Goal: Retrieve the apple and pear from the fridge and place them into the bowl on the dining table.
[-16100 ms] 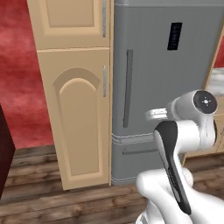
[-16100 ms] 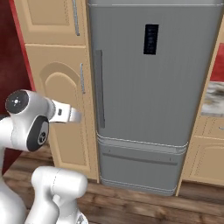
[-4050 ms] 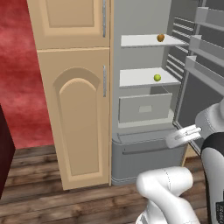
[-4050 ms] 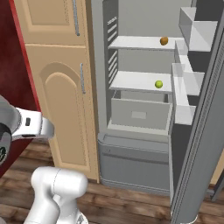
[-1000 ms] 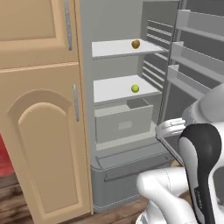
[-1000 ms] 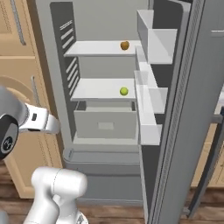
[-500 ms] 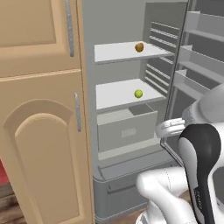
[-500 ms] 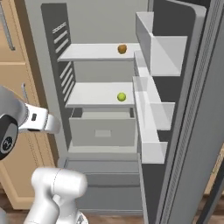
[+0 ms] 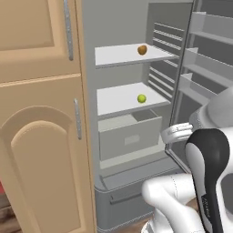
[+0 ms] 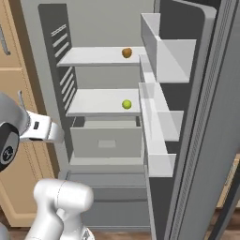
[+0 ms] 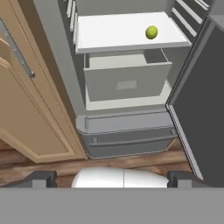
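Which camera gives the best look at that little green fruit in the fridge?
The hand view: the green fruit sits large and unblocked on the lower white shelf. Both base views show it smaller, farther off.

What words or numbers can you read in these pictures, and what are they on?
There are none that can be read.
Robot arm: a tiny line of pale marks runs down its dark part, too small and blurred to read.
Fridge, its shelves, grey drawer and the wooden cabinet: no writing or labels visible.
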